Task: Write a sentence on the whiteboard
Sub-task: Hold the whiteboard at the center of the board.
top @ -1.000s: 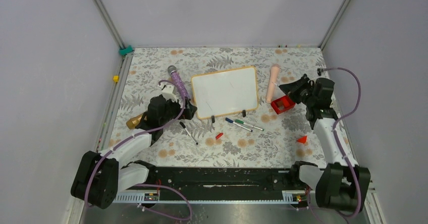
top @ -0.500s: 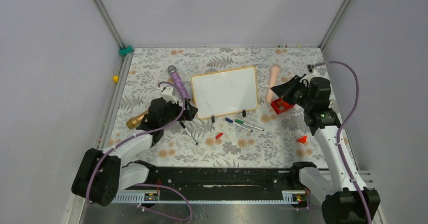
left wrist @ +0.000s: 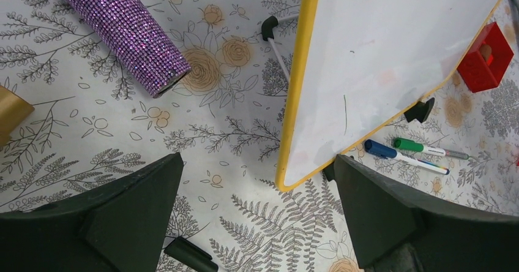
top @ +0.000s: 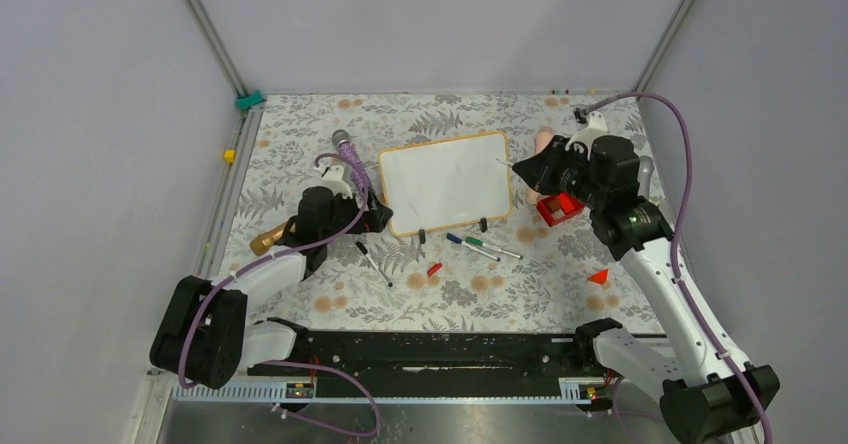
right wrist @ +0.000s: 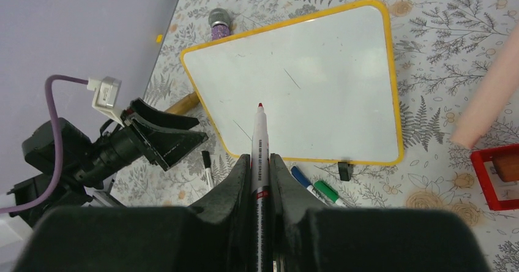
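Two arms reach over a floral-print table (top: 300,134), and both attend to the whiteboard (top: 447,182), which sits mid-table propped on small black clip feet, its face tipped toward the arms, probably so a pen can meet it squarely. Nothing is written on it yet beyond a few faint stray strokes. The left gripper (top: 375,214) lies low at the board's near-left corner with its jaws spread wide and empty, the corner between them, likely placed to steady the frame once writing pressure comes. The right gripper (right wrist: 260,162) hovers off the board's right edge, clamped tight on a red marker (right wrist: 260,138) whose bare tip points at the white surface, ready to start a first letter. A purple glitter cylinder (left wrist: 122,27) lies just left of the board; spare blue and green pens (top: 480,248) and a red cap (top: 434,269) lie in front.
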Available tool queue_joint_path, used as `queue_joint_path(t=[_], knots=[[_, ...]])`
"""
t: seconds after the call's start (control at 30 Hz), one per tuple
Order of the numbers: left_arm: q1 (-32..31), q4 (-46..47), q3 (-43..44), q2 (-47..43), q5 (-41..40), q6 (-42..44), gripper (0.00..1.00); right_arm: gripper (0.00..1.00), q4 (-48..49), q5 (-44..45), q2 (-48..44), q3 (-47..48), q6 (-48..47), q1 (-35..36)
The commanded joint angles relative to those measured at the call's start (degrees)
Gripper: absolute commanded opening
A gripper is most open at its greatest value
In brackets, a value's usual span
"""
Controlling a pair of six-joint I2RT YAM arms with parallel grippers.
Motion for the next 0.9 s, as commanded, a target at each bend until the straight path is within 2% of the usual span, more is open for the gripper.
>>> queue_joint_path(t=[0.0, 0.1, 0.2, 0.37, 0.5, 0.67, 0.73, 0.8, 0.87], knots=[[0.4, 0.4, 2.26, -1.36, -1.64, 1.38, 0.97, 0.0, -1.04, 4.91, 1.7, 3.93, -4.39, 3.39], [0.44, -0.35, 2.19, -2.28, -2.86, 2.05, 0.97, 0.0, -3.51, 12.99, 3.36, 6.42, -7.67, 7.39], [0.65, -0.83, 2.19, -2.68, -3.88, 2.41, 0.97, 0.0, -4.86, 26.84, 5.41, 9.55, -11.35, 13.35], [0.95, -0.96, 1.71, -3.88, -5.55, 2.53, 0.97, 0.0, -3.67, 38.81, 7.46, 13.32, -14.64, 21.52], [1.07, -0.56, 0.72, -5.46, -6.46, 2.54, 0.97, 0.0, -0.41, 51.39, 8.01, 13.27, -21.58, 27.63], [1.17, -0.61, -0.06, -7.08, -7.48, 2.48, 0.97, 0.0, 9.58, 52.53, 4.23, 4.3, -25.67, 28.47], [1.13, -0.13, -0.71, -7.94, -7.88, 2.44, 0.97, 0.03, 13.21, 51.65, 1.11, -0.28, -24.0, 28.35], [1.12, 0.29, -1.25, -8.82, -8.24, 2.44, 0.97, 0.0, 16.45, 48.79, -0.7, -2.81, -21.25, 27.76], [1.25, 0.57, -1.63, -9.23, -8.32, 2.44, 0.97, 0.0, 14.73, 44.26, -0.74, -2.31, -18.98, 27.44]])
